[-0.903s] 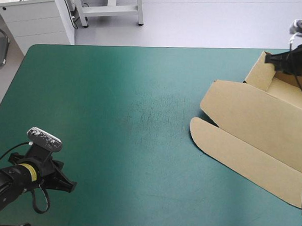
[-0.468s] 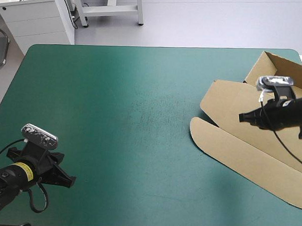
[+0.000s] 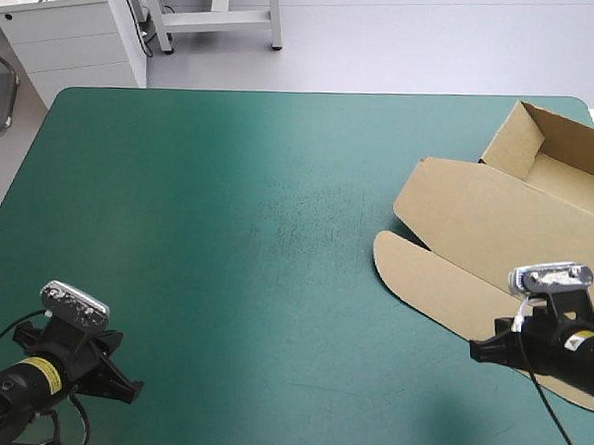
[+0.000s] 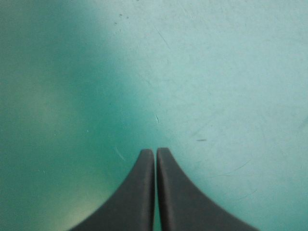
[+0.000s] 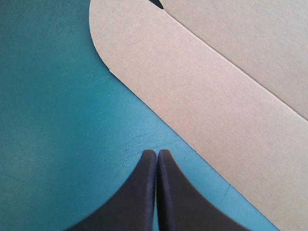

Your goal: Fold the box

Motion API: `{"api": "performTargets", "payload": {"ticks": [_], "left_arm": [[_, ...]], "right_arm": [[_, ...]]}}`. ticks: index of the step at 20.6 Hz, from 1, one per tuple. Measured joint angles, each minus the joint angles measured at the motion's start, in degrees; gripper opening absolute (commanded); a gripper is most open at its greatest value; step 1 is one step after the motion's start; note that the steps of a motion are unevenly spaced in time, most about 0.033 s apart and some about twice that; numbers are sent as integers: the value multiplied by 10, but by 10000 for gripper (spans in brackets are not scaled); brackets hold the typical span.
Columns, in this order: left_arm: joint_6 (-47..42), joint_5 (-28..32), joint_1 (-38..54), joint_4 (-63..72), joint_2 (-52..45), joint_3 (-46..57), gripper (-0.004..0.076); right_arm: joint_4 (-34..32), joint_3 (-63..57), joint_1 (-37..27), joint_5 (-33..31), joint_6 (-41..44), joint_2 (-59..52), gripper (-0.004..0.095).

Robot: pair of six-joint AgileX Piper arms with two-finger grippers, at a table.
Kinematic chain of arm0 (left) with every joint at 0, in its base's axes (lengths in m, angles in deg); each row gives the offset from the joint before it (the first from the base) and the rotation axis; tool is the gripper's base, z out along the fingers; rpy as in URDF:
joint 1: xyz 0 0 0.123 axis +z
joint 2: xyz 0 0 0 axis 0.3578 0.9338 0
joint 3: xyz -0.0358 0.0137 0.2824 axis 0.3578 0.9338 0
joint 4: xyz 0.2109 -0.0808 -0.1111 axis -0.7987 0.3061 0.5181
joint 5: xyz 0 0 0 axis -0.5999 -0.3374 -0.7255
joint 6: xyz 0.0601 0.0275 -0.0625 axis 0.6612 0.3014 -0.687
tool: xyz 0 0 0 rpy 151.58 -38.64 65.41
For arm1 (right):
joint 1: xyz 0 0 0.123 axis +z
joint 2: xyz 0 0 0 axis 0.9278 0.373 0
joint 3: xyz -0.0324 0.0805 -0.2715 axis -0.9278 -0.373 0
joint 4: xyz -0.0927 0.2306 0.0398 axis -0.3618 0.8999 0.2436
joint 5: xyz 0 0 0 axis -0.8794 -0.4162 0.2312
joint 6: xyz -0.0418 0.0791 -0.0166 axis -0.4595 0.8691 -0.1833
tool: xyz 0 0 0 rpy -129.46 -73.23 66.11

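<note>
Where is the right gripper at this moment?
In the high view the right gripper is on the near right side, over the teal-green cover, just beside the near edge of the flat flap of the box.

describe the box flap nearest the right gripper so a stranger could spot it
The brown box lies at the teal-green table's right side. Its strip nearest the table's front edge, beside the right gripper, is the flap: narrow with a rounded end, unlike the wider panel behind.
</note>
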Motion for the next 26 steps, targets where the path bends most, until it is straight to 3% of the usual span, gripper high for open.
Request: {"api": "performTargets", "payload": {"ticks": [15,26], "left_arm": [[0,-3,0,17,-142,60,-8],[0,-16,0,17,-143,60,-8]], "right_arm": [[0,-154,0,15,-19,-240,-15],[0,-163,0,19,-20,-267,-15]]}}
